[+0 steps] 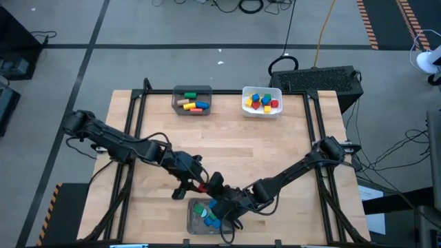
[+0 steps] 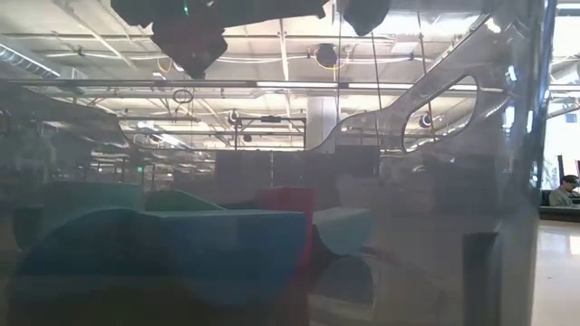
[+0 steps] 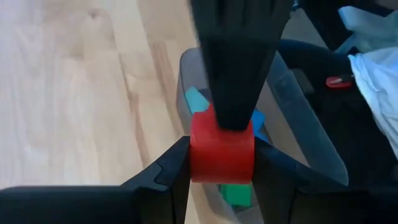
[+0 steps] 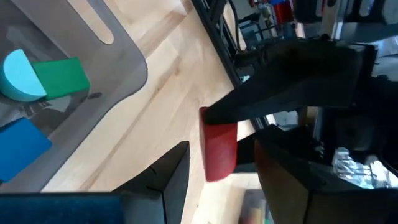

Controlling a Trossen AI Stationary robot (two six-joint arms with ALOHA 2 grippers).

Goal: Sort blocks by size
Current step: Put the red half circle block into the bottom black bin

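My left gripper (image 1: 200, 184) is shut on a red block (image 3: 221, 152) well above the table, beside the far rim of a clear bin (image 1: 194, 219) at the near edge. That bin holds blue, green and light-blue blocks (image 4: 59, 78). My right gripper (image 4: 221, 177) is open and meets the left one tip to tip. Its fingers stand on either side of the same red block (image 4: 217, 149), with a gap showing at each side. Whether they touch it, I cannot tell. My left gripper pinches the red block by two opposite sides (image 3: 194, 155) between its two fingers. The fingers come slanting down from the table's left. The block is lifted clear of the table, over the wood next to the clear bin's rim.
A grey bin (image 1: 191, 101) with longer bars and a white bin (image 1: 262, 101) with red, yellow and blue cubes stand at the table's far edge. Bare wood lies between them and the arms. The low view looks through the clear bin's wall (image 2: 272, 235).
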